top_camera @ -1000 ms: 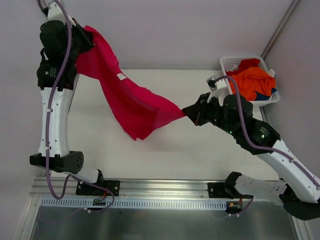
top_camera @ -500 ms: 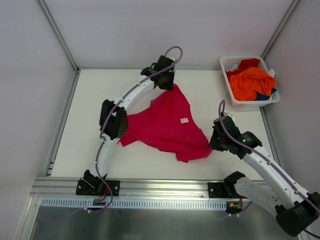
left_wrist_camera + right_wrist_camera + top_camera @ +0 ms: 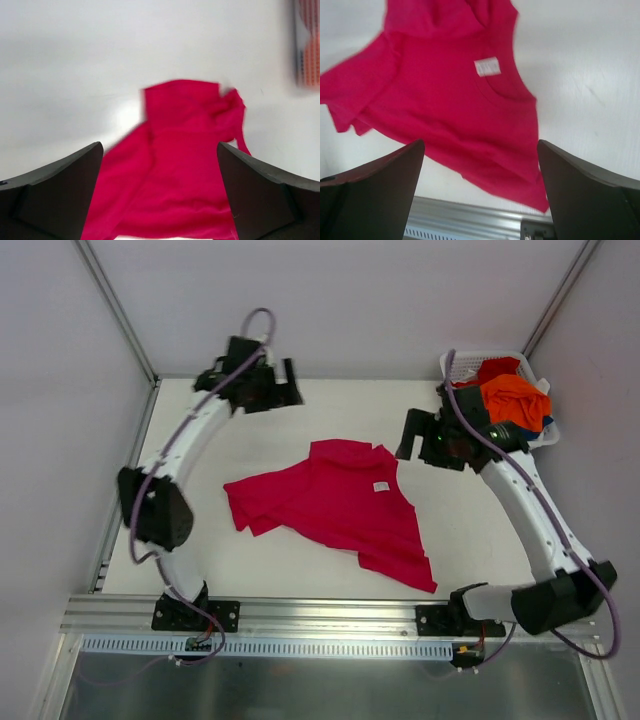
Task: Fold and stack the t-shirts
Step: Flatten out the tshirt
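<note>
A magenta-pink t-shirt (image 3: 340,505) with a small white label (image 3: 381,486) lies loosely spread and wrinkled in the middle of the table. It also shows in the left wrist view (image 3: 180,165) and the right wrist view (image 3: 450,100). My left gripper (image 3: 290,390) is open and empty, raised above the table's far left, apart from the shirt. My right gripper (image 3: 408,440) is open and empty, raised to the right of the shirt. An orange t-shirt (image 3: 512,400) lies on top of a red one (image 3: 493,370) and a blue one (image 3: 532,427) in the basket.
The white slotted basket (image 3: 462,365) stands at the far right corner of the table. Metal frame posts rise at the far corners. An aluminium rail (image 3: 330,615) runs along the near edge.
Both grippers have let go of the magenta-pink t-shirt. It now lies on the table. Both arms have lifted, the left one moving mainly to the left and the right one toward the far side.
</note>
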Robot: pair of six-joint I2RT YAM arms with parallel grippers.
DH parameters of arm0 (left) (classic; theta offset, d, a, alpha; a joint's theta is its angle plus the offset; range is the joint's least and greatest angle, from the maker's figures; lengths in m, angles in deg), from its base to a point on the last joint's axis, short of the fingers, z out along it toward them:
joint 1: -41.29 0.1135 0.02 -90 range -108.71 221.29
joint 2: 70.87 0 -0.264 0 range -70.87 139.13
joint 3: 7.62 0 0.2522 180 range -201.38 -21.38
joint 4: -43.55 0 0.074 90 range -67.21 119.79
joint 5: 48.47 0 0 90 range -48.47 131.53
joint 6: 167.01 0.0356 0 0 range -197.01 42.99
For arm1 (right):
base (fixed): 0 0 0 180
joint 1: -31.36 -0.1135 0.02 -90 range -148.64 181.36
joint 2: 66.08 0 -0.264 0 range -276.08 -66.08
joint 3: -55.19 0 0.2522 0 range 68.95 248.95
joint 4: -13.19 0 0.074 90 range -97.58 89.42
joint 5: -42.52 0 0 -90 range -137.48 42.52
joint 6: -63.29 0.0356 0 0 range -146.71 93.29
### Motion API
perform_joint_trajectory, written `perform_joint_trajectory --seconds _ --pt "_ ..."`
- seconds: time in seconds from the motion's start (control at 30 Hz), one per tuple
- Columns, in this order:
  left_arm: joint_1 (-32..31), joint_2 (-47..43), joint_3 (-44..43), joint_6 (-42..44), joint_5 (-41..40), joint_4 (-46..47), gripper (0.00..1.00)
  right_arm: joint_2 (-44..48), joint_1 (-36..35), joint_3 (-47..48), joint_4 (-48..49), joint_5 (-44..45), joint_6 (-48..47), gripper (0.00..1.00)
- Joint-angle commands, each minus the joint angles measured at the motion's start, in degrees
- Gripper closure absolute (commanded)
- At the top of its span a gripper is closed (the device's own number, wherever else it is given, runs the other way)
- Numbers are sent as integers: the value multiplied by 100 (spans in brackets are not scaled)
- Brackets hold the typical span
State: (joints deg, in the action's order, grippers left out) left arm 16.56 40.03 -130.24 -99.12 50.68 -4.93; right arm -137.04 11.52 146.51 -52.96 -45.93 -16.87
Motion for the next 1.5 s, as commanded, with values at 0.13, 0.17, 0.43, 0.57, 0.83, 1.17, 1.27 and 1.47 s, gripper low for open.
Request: perform_joint_trajectory --seconds 0.13,0.17,0.43,0.57,0.83,1.17,1.27,1.47 --pt "1311 -2975 3684 -959 52 -158 1 -2120 -160 1138 1605 -1358 -842 0" --pt "1417 -3151 4010 -1136 96 -175 1 -2298 -257 1217 1704 -1376 -914 1" --pt "1665 -4348 6122 -2658 -210 78 9 -3817 -495 1744 2223 -1473 -1169 0" --pt "1665 -3990 6421 -2430 -142 806 14 -4538 -504 2244 2215 -1350 -1310 1" --pt "1665 -3082 6403 -2175 -62 1196 31 -5647 -539 3194 2136 -1376 -1327 2" --pt "1665 -2907 6307 -1763 -141 1424 99 -6246 -574 3625 1759 -506 -1529 15" --pt "1752 -3143 6245 -1552 -89 1380 100 -6316 -592 3539 1714 -348 -1617 32" --pt "1911 -3680 4877 -403 -518 -109 100 -5729 -583 2836 1845 39 -1416 89"
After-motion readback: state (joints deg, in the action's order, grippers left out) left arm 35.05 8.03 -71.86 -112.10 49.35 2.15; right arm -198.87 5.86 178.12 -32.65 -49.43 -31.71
